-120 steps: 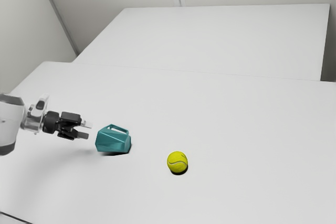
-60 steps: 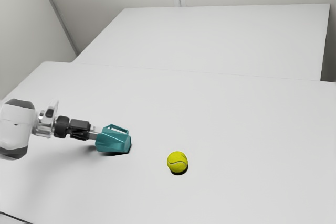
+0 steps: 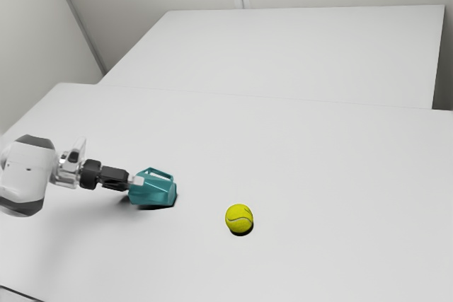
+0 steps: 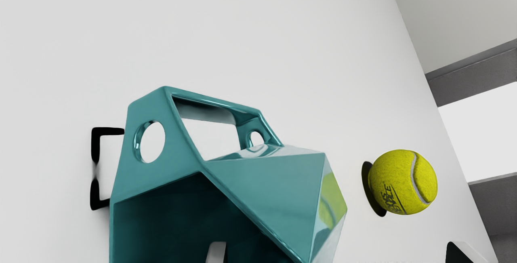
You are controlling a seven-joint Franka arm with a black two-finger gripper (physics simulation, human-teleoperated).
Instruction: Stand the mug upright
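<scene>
The teal faceted mug (image 3: 153,189) lies on its side on the table, its open mouth toward the hand and its handle on the upper side. At its mouth end is my gripper (image 3: 136,182). In the wrist view, the mug (image 4: 258,186) shows its dark interior and looped handle. There the gripper (image 4: 338,252) is open, its fingertips wide apart: one finger (image 4: 217,253) overlaps the dark mouth, the other (image 4: 464,253) stands outside the mug on the ball's side. Contact with the wall cannot be made out.
A yellow tennis ball (image 3: 239,218) rests on the white table (image 3: 318,175), beyond the mug toward the exterior view's right. Another white surface (image 3: 297,51) lies behind, and a dark cable (image 3: 21,293) runs at the exterior view's lower left.
My hand has moved toward the exterior view's right, from short of the mug up to its mouth, where the fingertips now overlap it. Mug and ball have stayed put.
</scene>
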